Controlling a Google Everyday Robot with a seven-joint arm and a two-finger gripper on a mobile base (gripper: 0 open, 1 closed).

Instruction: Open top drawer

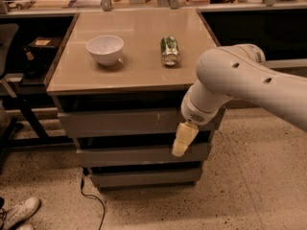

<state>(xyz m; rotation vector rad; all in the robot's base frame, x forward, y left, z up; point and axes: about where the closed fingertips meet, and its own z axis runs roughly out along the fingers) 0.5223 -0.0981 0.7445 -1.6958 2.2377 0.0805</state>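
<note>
The top drawer is the widest of three flat grey drawers under the tan tabletop. It looks shut, with small white scuff marks right of centre. My gripper is cream-coloured and points down in front of the right part of the drawer stack. Its tip lies in front of the middle drawer. The big white arm reaches in from the right and hides the top drawer's right end. The bottom drawer is narrower.
A white bowl and a green can lying on its side rest on the tabletop. A black cable trails on the speckled floor below the drawers. A white shoe is at the bottom left. Dark benches stand behind and on the left.
</note>
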